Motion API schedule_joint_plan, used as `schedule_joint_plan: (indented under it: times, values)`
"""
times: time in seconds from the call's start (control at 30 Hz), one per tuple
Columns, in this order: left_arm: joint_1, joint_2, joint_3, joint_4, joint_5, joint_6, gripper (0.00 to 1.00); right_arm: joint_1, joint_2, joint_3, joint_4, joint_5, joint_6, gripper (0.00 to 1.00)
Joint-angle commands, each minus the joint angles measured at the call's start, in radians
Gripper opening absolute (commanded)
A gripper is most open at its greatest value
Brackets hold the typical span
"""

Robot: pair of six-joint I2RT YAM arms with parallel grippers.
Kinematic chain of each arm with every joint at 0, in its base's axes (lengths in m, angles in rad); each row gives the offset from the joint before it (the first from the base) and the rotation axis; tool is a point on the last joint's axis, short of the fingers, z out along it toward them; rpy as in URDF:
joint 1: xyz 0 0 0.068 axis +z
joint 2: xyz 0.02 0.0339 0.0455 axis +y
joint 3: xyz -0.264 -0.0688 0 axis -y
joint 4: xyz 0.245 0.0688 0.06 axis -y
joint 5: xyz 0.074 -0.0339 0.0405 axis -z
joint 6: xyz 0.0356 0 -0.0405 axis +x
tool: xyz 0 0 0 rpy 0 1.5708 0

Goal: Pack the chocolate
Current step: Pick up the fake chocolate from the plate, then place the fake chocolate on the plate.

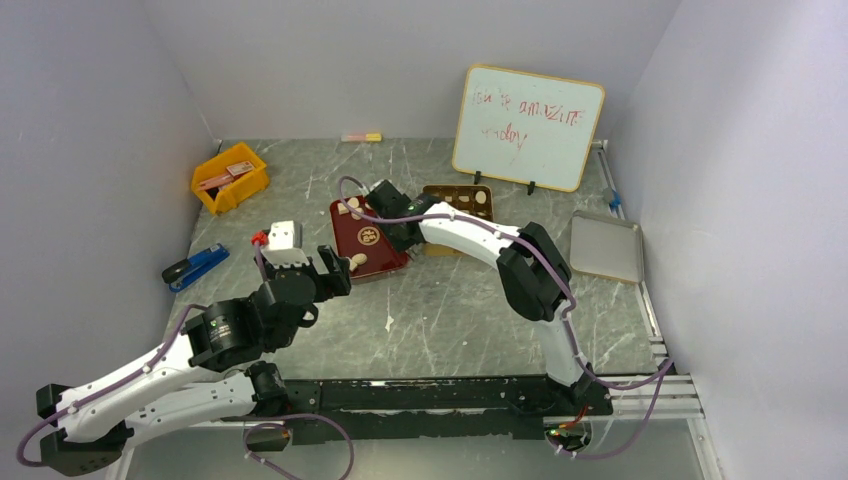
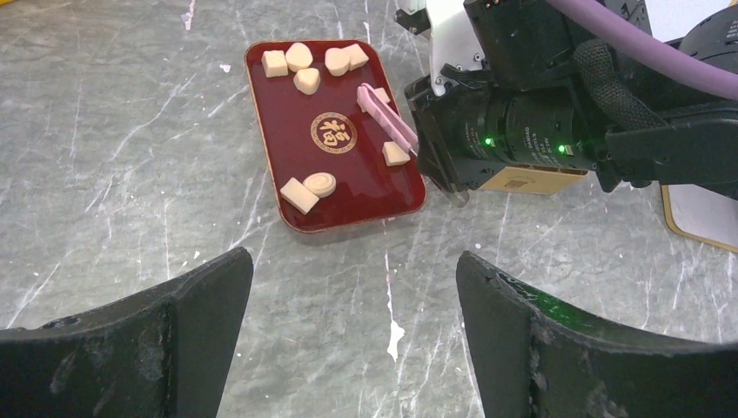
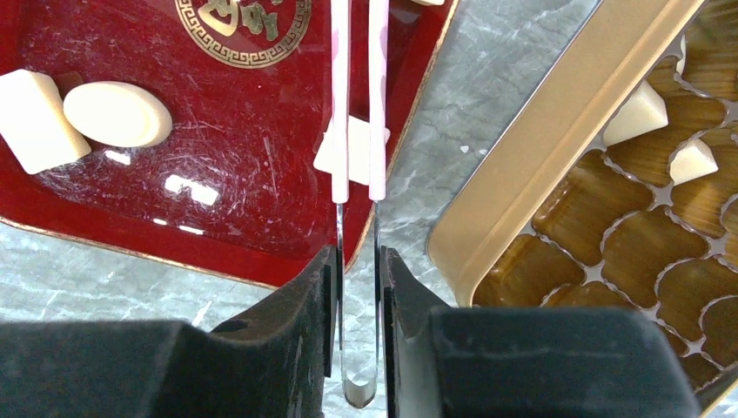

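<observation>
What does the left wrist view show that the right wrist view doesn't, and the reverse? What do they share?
Left wrist only: the open left gripper and a cluster of chocolate pieces at the red tray's far end. Right wrist only: the gold tray's moulded cells, three holding pieces, and the right gripper shut on the pink tweezers. Both: the red tray, the tweezers passing over one piece near its edge, and a round piece beside a rectangular one.

Robot lab cell.
White walls [image 1: 100, 150] box the counter [image 1: 450, 320]; whiteboard [image 1: 528, 125] at back; left arm [image 1: 150, 380] and right arm [image 1: 535, 270] bolted to a rail [image 1: 420, 392].
</observation>
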Motion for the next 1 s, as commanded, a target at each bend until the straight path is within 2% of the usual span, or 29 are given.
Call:
schedule_joint_plan:
  times: [0.0,0.3,0.73,0.97]
  values:
    - [-0.005,0.002,-0.003,0.016,-0.014,-0.013,0.91,0.007,-0.07,-0.014,0.0,-0.004,0.0,0.16]
    - [-0.006,0.007,0.001,0.017,-0.011,-0.015,0.91,0.071,-0.173,-0.092,0.016,-0.019,0.005,0.16]
    - [-0.005,0.003,0.01,0.018,-0.004,-0.013,0.91,0.167,-0.227,-0.185,0.014,-0.039,0.023,0.28]
    - [-0.005,0.006,0.013,0.018,-0.001,-0.013,0.91,0.201,-0.217,-0.174,0.004,-0.041,0.026,0.31]
